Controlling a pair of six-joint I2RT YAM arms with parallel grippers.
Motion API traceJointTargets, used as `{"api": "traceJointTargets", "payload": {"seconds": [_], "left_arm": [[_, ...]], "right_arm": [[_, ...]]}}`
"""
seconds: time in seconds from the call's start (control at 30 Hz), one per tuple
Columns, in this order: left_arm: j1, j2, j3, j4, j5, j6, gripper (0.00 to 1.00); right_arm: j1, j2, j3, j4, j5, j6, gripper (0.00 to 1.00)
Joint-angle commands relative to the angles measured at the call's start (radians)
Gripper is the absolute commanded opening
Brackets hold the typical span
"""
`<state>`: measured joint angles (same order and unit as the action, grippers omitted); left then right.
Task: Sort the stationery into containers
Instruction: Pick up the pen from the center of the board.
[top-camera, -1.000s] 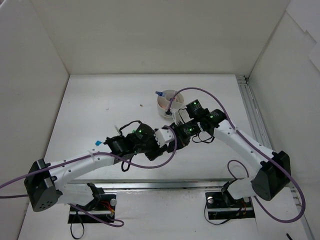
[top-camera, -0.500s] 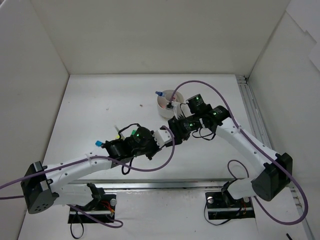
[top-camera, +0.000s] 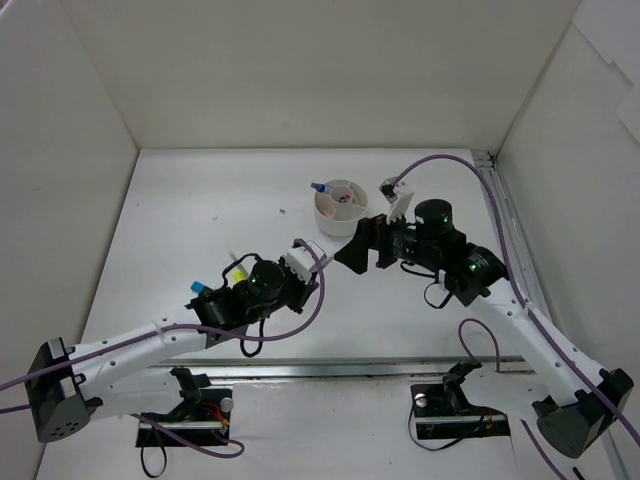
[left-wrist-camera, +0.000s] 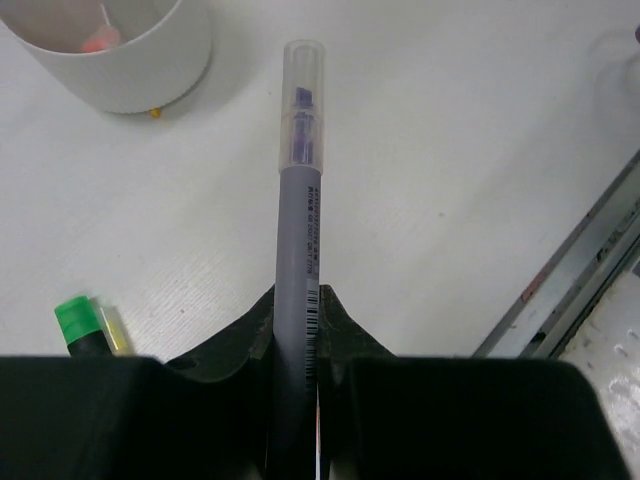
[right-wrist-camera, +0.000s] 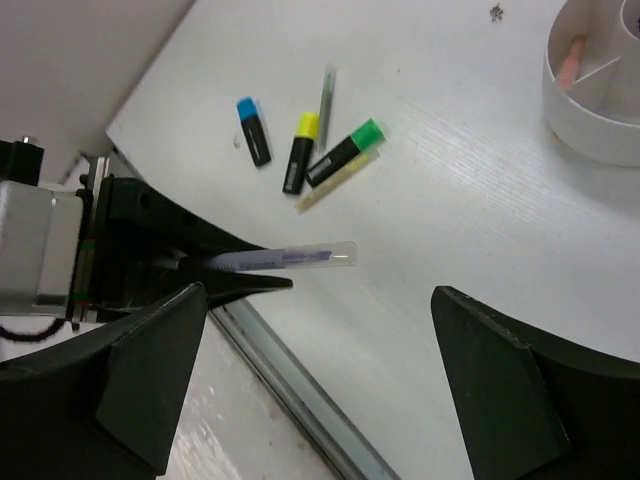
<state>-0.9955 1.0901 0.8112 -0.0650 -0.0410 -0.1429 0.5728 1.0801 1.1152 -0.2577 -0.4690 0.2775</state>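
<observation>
The wrist views show the left gripper (left-wrist-camera: 300, 318) clamping a pen (left-wrist-camera: 300, 200); the right gripper (right-wrist-camera: 320, 298) gapes empty.

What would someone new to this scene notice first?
The left claw is shut on a grey pen with a clear cap, and the white tub stands a little beyond its tip. The right claw gapes wide open and empty, looking down on that pen. Three highlighters capped blue, yellow and green lie loose on the table near the left arm.
</observation>
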Motion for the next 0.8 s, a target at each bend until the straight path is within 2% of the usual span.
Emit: {"api": "traceJointTargets", "payload": {"seconds": [0.0, 0.1, 0.2, 0.4, 0.53, 0.63, 0.67, 0.73, 0.77], "left_arm": [[-0.002, -0.045, -0.021, 0.167, -0.091, -0.115, 0.00], [-0.002, -0.073, -0.061, 0.257, -0.117, -0.164, 0.00], [-0.002, -0.096, -0.104, 0.332, -0.099, -0.165, 0.00], [-0.002, -0.085, -0.104, 0.346, -0.082, -0.152, 0.00], [-0.002, -0.076, -0.112, 0.369, -0.082, -0.143, 0.00], [-0.002, -0.050, -0.103, 0.378, -0.082, -0.144, 0.00], [-0.002, -0.042, -0.098, 0.384, -0.082, -0.144, 0.00], [-0.002, -0.024, -0.095, 0.390, -0.080, -0.146, 0.00], [-0.002, -0.021, -0.093, 0.393, -0.080, -0.146, 0.00]], "right_arm": [[0.001, -0.035, -0.118, 0.291, 0.095, 0.196, 0.92], [0.012, -0.066, -0.268, 0.565, 0.170, 0.331, 0.93], [0.070, -0.042, -0.310, 0.726, 0.227, 0.407, 0.93], [0.119, 0.075, -0.298, 0.880, 0.221, 0.522, 0.92], [0.131, 0.113, -0.296, 0.888, 0.211, 0.580, 0.90], [0.139, 0.124, -0.313, 0.891, 0.224, 0.614, 0.79], [0.144, 0.127, -0.311, 0.891, 0.221, 0.617, 0.63], [0.151, 0.124, -0.305, 0.891, 0.220, 0.623, 0.44], [0.154, 0.123, -0.304, 0.891, 0.225, 0.620, 0.30]]}}
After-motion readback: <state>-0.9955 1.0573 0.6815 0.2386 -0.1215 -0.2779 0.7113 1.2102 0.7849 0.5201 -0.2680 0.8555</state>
